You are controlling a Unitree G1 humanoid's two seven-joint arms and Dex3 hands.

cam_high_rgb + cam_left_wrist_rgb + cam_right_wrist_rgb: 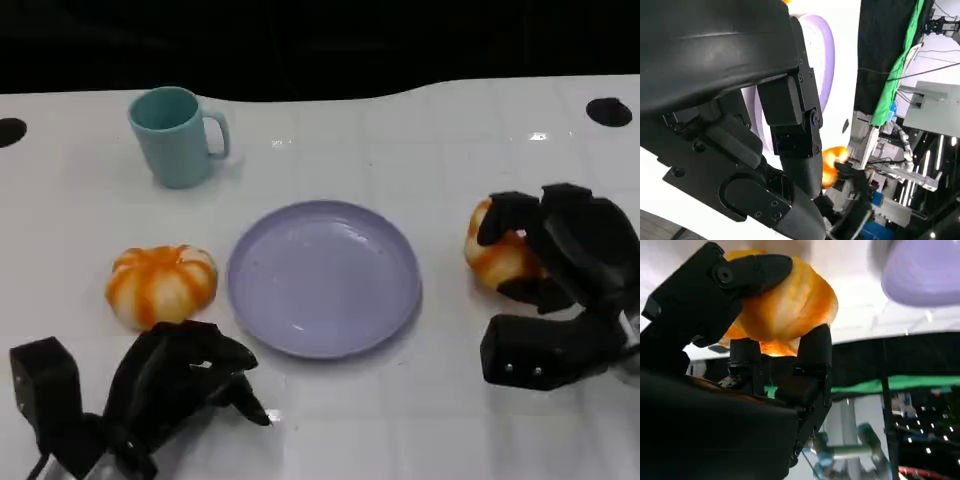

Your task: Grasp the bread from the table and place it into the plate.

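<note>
Left robot hand sits nearest the camera, held above the worktop, fingers curled in, holding nothing. It's parked just in front of the left bread roll, not touching it as far as the head view shows.

Right robot hand is the active one: fingers wrapped around the right bread roll, clamped on both sides (right wrist view shows this well, fingers over one side and more pressing under the other). Roll looks at or just off the worktop surface; can't tell which.

Step in hand, by my read: grasp done, transport pending. Next move calls for a lift, then a sideways carry toward the robot's left to the purple plate, then release over its middle. Plate is empty and near the held roll, so a short carry.

Surroundings: teal mug stands upright at the far left, well apart from the plate, not in the carry path. The left roll sits just beside the plate's left rim. Nothing between the held roll and the plate. Main risk is clipping the plate rim if the lift is too shallow.
</note>
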